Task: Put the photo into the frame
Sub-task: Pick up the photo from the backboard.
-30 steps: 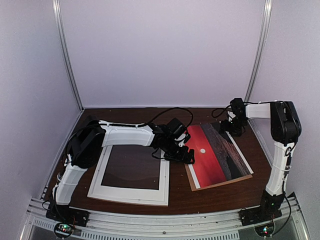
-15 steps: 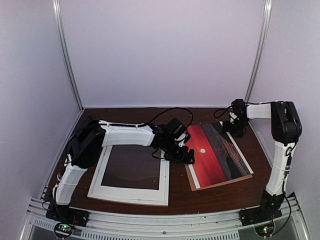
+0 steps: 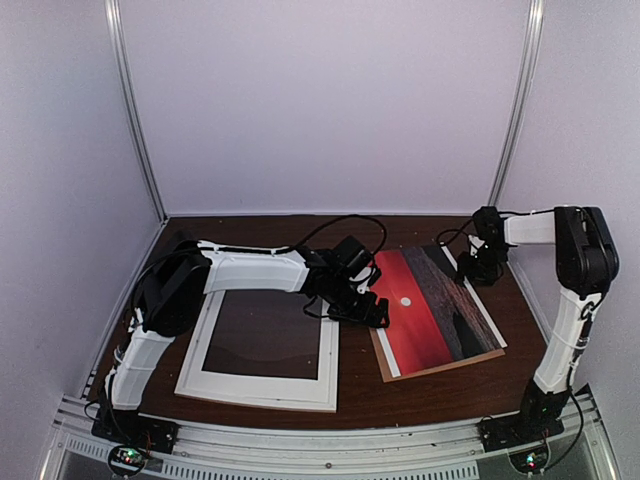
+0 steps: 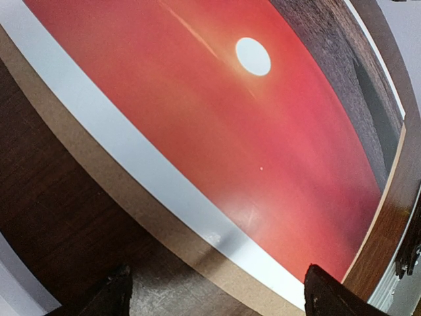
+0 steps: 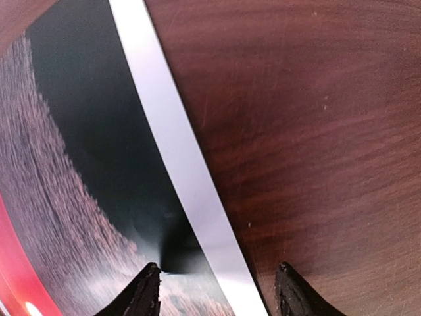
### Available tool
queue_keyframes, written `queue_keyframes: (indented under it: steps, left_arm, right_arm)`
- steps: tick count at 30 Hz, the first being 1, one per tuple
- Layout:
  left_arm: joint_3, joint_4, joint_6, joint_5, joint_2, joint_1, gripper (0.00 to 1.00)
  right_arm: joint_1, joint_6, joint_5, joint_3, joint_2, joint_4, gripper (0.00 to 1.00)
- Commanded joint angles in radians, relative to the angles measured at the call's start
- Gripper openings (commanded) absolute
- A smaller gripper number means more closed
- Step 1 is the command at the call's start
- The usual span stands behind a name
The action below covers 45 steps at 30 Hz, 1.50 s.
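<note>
Ok, left side first: the frame [image 3: 258,391] lies flat on the table [image 3: 430,395], near the left arm's base, thin white edge all round, dark inside. The left arm [image 3: 250,270] reaches across above the frame's far edge towards the centre. The left gripper [image 3: 372,312] sits low at the photo's left long edge. Jaws are spread wide, and the wrist view shows both fingertips [image 4: 118,293] well apart. Between them lie the photo's white border and a strip of the brown backing board [image 3: 445,366]. Nothing is pinched.

The photo [image 3: 425,315] is right of the frame and apart from it, not in it. It lies flat on the backing board, skewed to the table edges, red sky with the white sun facing up.

The right gripper [image 3: 482,270] is down at the photo's right long edge. Jaws are partly apart. Its fingertips [image 5: 148,289] straddle the white border, one over the dark print, the other over bare table. Can't tell whether they touch the print.
</note>
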Motion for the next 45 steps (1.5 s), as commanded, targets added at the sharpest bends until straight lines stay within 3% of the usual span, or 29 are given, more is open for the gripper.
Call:
queue_keyframes:
  steps: [1,12,29,45]
  left_arm:
    - [-0.024,-0.079,0.008,-0.023,0.027,0.019,0.91]
    - [-0.051,0.014,0.010,0.040,-0.029,0.007,0.89]
    - [-0.019,0.161,-0.033,0.163,0.019,-0.019,0.87]
    - [0.040,0.057,-0.062,0.123,0.088,-0.020,0.86]
  right_arm:
    - [-0.005,0.006,-0.022,-0.047,-0.021,-0.100,0.56]
    - [-0.012,0.010,-0.014,-0.075,-0.038,-0.102,0.59]
    - [-0.017,0.003,-0.044,-0.081,-0.035,-0.105,0.58]
    - [-0.017,0.005,-0.083,-0.100,-0.046,-0.112,0.57]
